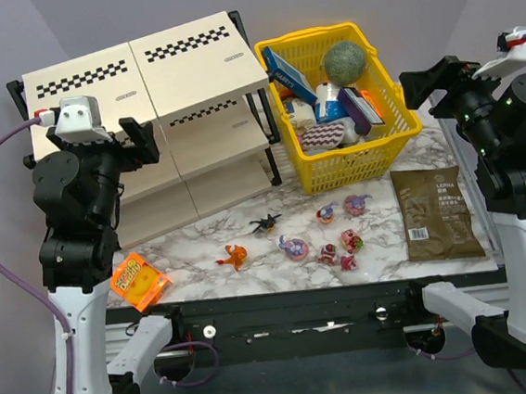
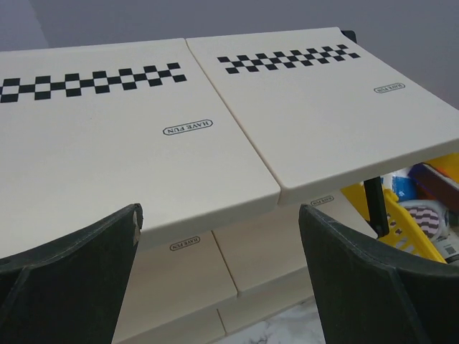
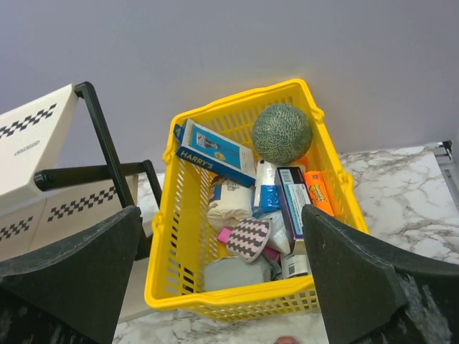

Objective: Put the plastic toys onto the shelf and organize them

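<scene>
The toys lie on the marble table in the top view: an orange one [image 1: 234, 255], a black-and-yellow winged one [image 1: 265, 223], purple-pink ones [image 1: 326, 213] [image 1: 355, 205] [image 1: 294, 247] and small red-pink ones [image 1: 352, 240] [image 1: 327, 254] [image 1: 348, 263]. The beige checkered shelf [image 1: 186, 74] stands at the back left with nothing on its top panels; it also shows in the left wrist view [image 2: 143, 143]. My left gripper [image 1: 141, 139] [image 2: 219, 265] hangs open and empty in front of the shelf. My right gripper [image 1: 425, 84] [image 3: 222, 272] is open and empty, raised beside the basket.
A yellow basket [image 1: 397, 133] [image 3: 237, 301] full of boxes and a green ball stands right of the shelf. A brown pouch [image 1: 435, 211] lies at the right. A flat orange packet [image 1: 139, 282] lies at the front left edge.
</scene>
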You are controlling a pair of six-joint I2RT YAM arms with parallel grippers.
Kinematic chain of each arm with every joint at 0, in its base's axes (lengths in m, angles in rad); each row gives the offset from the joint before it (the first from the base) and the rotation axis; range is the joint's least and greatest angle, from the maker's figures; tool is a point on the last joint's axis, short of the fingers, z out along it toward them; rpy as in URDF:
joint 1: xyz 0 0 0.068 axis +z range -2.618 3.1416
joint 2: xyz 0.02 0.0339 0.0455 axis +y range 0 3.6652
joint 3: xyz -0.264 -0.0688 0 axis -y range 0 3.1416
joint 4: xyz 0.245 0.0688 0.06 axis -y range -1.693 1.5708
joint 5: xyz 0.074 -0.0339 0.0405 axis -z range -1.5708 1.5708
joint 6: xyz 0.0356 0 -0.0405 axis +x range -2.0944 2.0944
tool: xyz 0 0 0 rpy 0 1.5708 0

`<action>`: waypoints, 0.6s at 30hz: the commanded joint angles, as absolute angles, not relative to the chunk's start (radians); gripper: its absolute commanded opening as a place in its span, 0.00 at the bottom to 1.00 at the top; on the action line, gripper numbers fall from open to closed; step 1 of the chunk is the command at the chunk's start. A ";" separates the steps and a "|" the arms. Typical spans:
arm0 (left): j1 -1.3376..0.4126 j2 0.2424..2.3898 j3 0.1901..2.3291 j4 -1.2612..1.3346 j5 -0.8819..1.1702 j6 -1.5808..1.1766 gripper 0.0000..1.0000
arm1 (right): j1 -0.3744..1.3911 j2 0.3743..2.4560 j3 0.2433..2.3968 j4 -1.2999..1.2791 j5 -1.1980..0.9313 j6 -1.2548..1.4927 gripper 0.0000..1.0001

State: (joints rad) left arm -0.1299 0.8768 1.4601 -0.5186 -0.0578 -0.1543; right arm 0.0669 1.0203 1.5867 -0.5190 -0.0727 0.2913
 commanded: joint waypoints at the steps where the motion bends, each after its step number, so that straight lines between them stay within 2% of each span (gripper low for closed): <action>1: -0.135 0.848 1.421 -0.500 -0.002 -0.158 0.99 | 0.064 0.977 1.559 -0.509 -0.031 0.304 1.00; 3: -0.146 0.841 1.407 -0.502 0.032 -0.153 0.99 | 0.064 0.968 1.545 -0.489 -0.006 0.314 1.00; 7: -0.179 0.819 1.353 -0.494 0.344 -0.069 0.99 | 0.063 0.953 1.525 -0.492 0.087 0.399 1.00; 10: -0.195 0.804 1.316 -0.476 0.426 -0.099 0.99 | 0.064 0.930 1.499 -0.480 -0.053 0.323 1.00; 14: -0.228 0.785 1.246 -0.445 0.475 -0.156 0.99 | 0.064 0.908 1.447 -0.483 -0.362 0.231 1.00; 18: -0.320 0.770 1.149 -0.394 0.382 -0.189 0.99 | 0.066 0.871 1.336 -0.485 -0.494 0.247 1.00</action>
